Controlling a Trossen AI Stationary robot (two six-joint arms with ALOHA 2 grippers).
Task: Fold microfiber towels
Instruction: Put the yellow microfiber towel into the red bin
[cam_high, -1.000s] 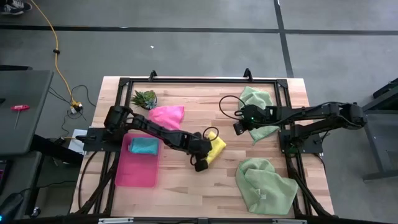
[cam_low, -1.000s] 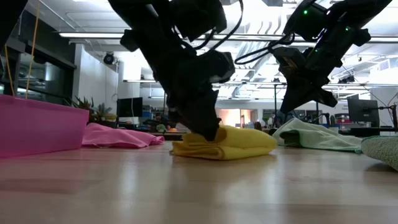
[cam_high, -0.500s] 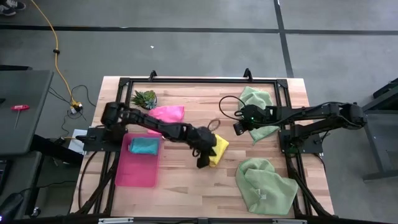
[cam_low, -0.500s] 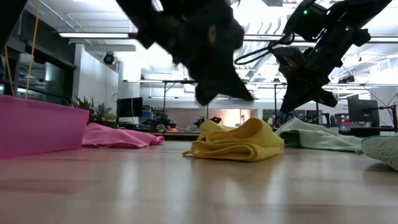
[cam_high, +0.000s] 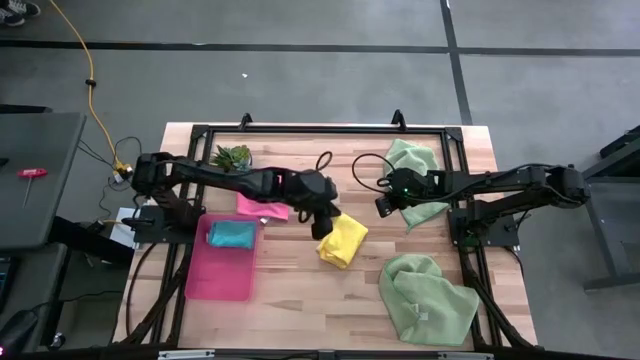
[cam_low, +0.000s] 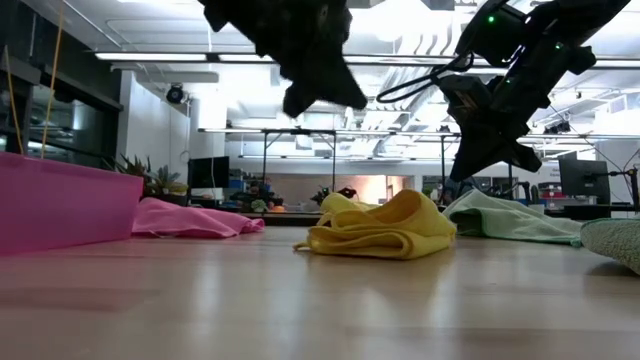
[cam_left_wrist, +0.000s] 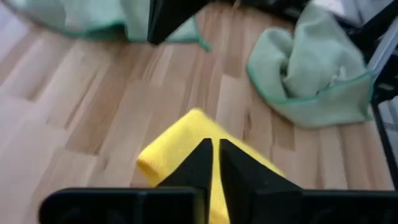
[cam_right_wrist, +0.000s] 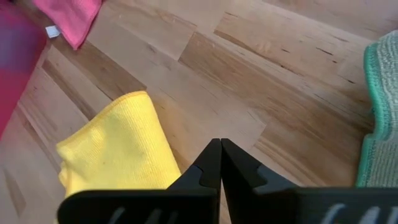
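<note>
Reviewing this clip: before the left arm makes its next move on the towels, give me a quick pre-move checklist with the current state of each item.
1. Left gripper lifted clear of the yellow towel: ok; low view shows a gap.
2. Left gripper empty: ok, fingers together, nothing between them.
3. Yellow towel folded and lying flat: ok, though the top layer bulges.
4. Teal towel in the pink tray: ok.
5. Pink towel folded: cannot tell, partly hidden under the left arm.
6. Right gripper parked out of the way, above the table beside a green towel: ok, shut and empty.
</note>
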